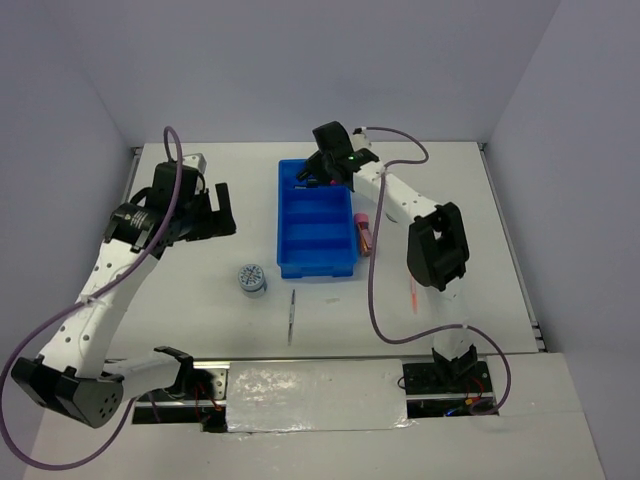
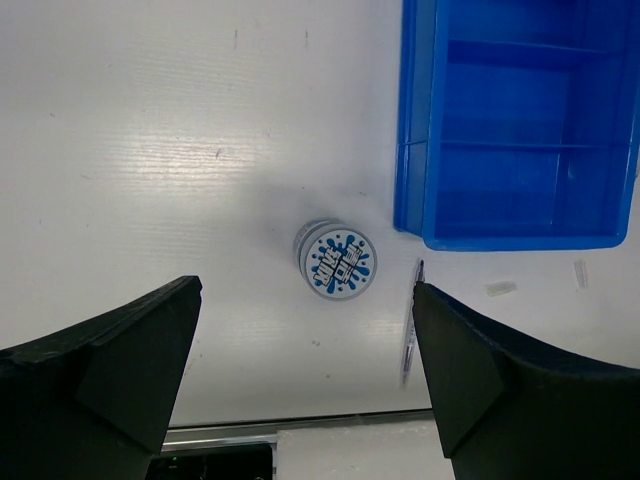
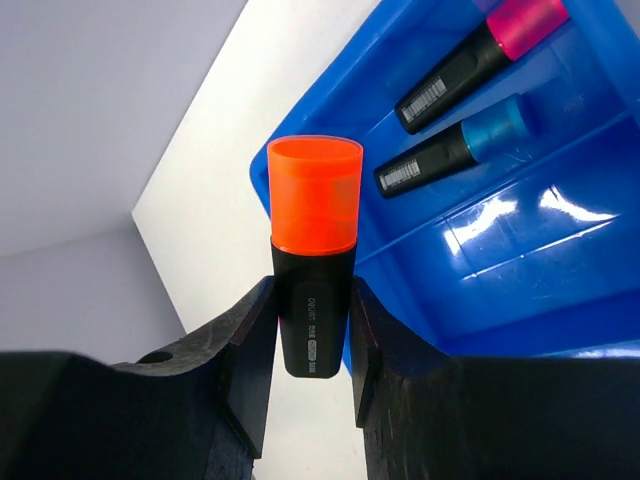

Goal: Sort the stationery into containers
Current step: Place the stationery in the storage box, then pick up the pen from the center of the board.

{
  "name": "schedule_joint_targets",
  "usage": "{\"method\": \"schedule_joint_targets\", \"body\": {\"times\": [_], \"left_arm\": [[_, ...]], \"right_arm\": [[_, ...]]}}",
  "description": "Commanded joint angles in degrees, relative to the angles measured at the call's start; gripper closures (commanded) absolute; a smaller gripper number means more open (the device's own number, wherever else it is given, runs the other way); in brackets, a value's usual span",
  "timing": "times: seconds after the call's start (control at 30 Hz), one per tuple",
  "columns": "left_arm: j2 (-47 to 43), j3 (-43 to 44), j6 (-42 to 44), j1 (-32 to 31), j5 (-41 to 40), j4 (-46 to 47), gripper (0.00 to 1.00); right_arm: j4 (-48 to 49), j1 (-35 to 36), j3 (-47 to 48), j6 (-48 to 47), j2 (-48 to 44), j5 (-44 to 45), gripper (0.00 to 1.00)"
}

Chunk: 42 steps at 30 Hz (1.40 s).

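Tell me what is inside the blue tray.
A pink-capped marker and a blue-capped marker lie in the blue tray's far compartment; the other three look bare. The held orange-capped marker hides one corner.

tray (image 2: 410, 190): solid bright blue, walls and dividers alike
orange marker (image 3: 314, 200): see-through orange cap, black body, small white print
pink marker (image 3: 480, 58): magenta-pink cap, black body, white barcode label
blue marker (image 3: 450, 155): teal-blue cap, black body, white barcode label
tape roll (image 2: 335, 262): white, top printed with a blue splash pattern and white lettering
tube (image 1: 363, 232): pink with a copper end
orange pen (image 1: 414, 295): pale orange-red
grey pen (image 1: 292, 315): grey
table (image 1: 200, 320): white
walls (image 1: 300, 60): pale lilac-grey
arms (image 1: 100, 290): white links, black joints
cables (image 1: 371, 290): purple
left gripper (image 2: 305, 290): black
right gripper (image 3: 312, 300): black
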Motion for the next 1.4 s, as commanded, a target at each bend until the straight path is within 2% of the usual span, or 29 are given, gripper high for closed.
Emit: {"method": "schedule_joint_targets", "body": {"times": [0.0, 0.13, 0.2, 0.27, 0.33, 0.5, 0.53, 0.6, 0.67, 0.8, 0.87, 0.9, 1.0, 1.03, 1.1, 1.2, 1.23, 1.33, 1.37], "left_arm": [[-2.8, -1.7, -1.2, 0.5, -0.1, -0.1, 0.01], [-4.1, -3.0, -0.8, 0.5, 1.4, 0.1, 0.01], [-5.0, -3.4, 0.1, 0.5, 1.8, 0.3, 0.01], [-5.9, -3.6, 1.0, 0.5, 1.6, 0.0, 0.01], [-6.4, -3.7, 2.0, 0.5, 1.3, -0.5, 0.01], [-6.9, -3.9, 3.6, 0.4, 0.9, -1.4, 0.01], [-7.1, -3.9, 3.9, 0.5, 0.9, -1.5, 0.01], [-7.2, -3.7, 4.2, 0.5, 1.0, -1.7, 0.01], [-7.4, -3.3, 4.5, 0.5, 1.9, -2.0, 0.01], [-6.6, -2.2, 5.2, 0.5, 3.3, -2.6, 0.01], [-6.1, -2.2, 4.9, 0.3, 3.2, -2.8, 0.01], [-5.4, -2.1, 4.0, 0.1, 2.6, -3.6, 0.01], [-4.0, -1.8, 1.6, -2.7, 1.1, -4.9, 0.01], [-3.6, -1.8, -1.2, -6.2, -0.6, -5.3, 0.01], [-2.5, -2.3, -6.0, -11.6, -2.4, -5.7, 0.01], [-2.6, -6.0, -12.2, -17.4, -2.7, -3.4, 0.01], [-2.8, -7.8, -15.4, -20.5, -3.3, -2.6, 0.01], [-1.0, -10.3, -18.2, -25.6, -4.8, -0.3, 0.01], [-0.1, -10.9, -20.1, -29.2, -5.3, 0.4, 0.01]], "right_arm": [[1.9, -0.8, 1.5, 5.1, 1.6, 2.9, 0.84], [6.7, -1.9, 1.1, 3.9, 3.3, 1.3, 0.78], [7.8, -2.3, 3.8, 2.0, 5.5, -1.1, 0.74], [6.0, -2.5, 7.3, 1.6, 7.9, -1.6, 0.66], [6.4, -2.7, 6.2, 1.9, 8.2, -1.4, 0.56], [8.8, -3.9, 6.9, 1.2, 10.0, -3.5, 0.42], [8.1, -4.0, 9.8, 0.5, 10.4, -3.8, 0.35], [6.8, -4.0, 12.2, -2.5, 10.7, -4.0, 0.26], [8.2, -3.9, 12.6, -4.0, 9.1, -5.3, 0.25], [11.1, -3.7, 10.4, -11.9, 0.2, -8.5, 0.23], [9.2, -3.7, 8.8, -18.9, -3.9, -10.7, 0.23], [8.1, -3.8, 7.0, -21.4, -8.5, -11.2, 0.19], [-3.1, -3.9, 4.2, -30.2, -16.3, -10.8, 0.15], [-10.1, -3.9, 3.0, -33.6, -18.1, -10.0, 0.15], [-17.0, -3.8, -4.2, -36.3, -24.4, -8.3, 0.14], [-17.3, -2.5, -21.1, -40.5, -36.1, -10.1, 0.15], [-17.0, -2.2, -29.1, -40.5, -42.8, -9.3, 0.15], [-18.5, -2.1, -37.7, -37.1, -53.9, -7.9, 0.15], [-19.1, -2.2, -41.7, -36.2, -55.9, -5.9, 0.15]]}}
